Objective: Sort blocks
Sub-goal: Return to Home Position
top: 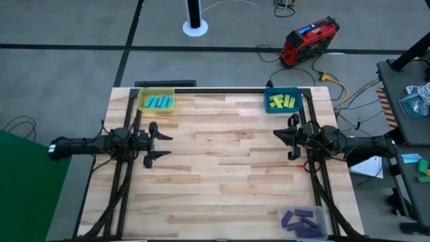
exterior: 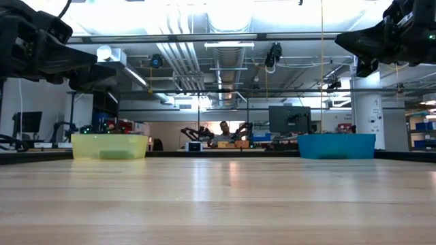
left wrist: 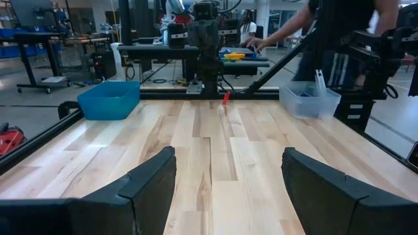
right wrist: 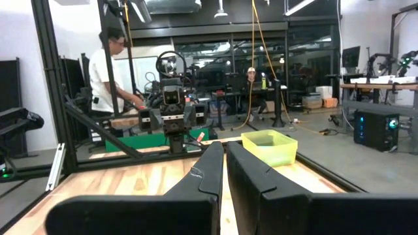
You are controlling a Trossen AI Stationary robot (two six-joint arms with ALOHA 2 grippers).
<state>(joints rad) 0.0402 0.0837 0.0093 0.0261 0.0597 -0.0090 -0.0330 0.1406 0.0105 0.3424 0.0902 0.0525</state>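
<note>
The blocks lie sorted in three trays. Cyan blocks (top: 158,103) fill the yellow tray (top: 142,95) at the far left, and yellow-green blocks (top: 282,102) fill the blue tray (top: 268,94) at the far right. Purple blocks (top: 300,221) lie in the clear tray (top: 321,212) at the near right corner. My left gripper (top: 161,144) hovers open over the left side of the table, with nothing between its fingers (left wrist: 228,189). My right gripper (top: 279,136) hovers shut over the right side, facing it and holding nothing (right wrist: 225,171).
Bare wooden tabletop (top: 222,154) stretches between the two grippers. A black frame rail (top: 222,90) runs along the far edge. Beyond the table, a person (right wrist: 111,65) stands at the left side and an arm of a person (left wrist: 287,26) reaches over a bench.
</note>
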